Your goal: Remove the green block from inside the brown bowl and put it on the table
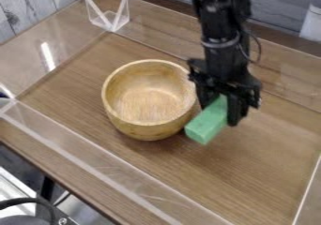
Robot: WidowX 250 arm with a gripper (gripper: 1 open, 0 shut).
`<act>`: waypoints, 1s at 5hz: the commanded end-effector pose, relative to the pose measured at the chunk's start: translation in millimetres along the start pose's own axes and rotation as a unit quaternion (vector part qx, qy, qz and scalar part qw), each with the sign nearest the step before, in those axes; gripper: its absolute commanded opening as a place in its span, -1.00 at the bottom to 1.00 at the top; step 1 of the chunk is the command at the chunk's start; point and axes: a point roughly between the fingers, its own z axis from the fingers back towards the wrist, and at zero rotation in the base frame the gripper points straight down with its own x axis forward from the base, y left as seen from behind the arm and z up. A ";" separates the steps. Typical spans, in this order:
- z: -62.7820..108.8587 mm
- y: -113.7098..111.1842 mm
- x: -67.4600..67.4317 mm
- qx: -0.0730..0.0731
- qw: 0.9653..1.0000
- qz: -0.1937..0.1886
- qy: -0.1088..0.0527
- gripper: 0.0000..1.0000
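The green block (pixel 207 123) hangs tilted just right of the brown bowl (pixel 148 99), outside its rim and low over the table (pixel 269 163). My gripper (pixel 228 105) points straight down and is shut on the block's upper end. The block's lower end is close to the tabletop; I cannot tell whether it touches. The bowl holds nothing and stands at the table's middle.
Low clear acrylic walls (pixel 150 187) run along the table's edges. A clear acrylic stand (pixel 109 13) sits at the back left. Bare wood lies to the right of and in front of the bowl.
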 end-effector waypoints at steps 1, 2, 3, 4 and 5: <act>-9.2 -5.5 6.5 0.005 1.000 -0.003 -0.005 -1.00; -23.7 -6.0 5.8 0.006 1.000 -0.007 0.004 -1.00; -32.4 -4.6 6.5 0.007 1.000 -0.006 0.011 -1.00; -32.1 -0.8 6.8 0.007 1.000 -0.005 0.012 -1.00; -32.3 2.8 7.0 0.007 1.000 -0.003 0.012 -1.00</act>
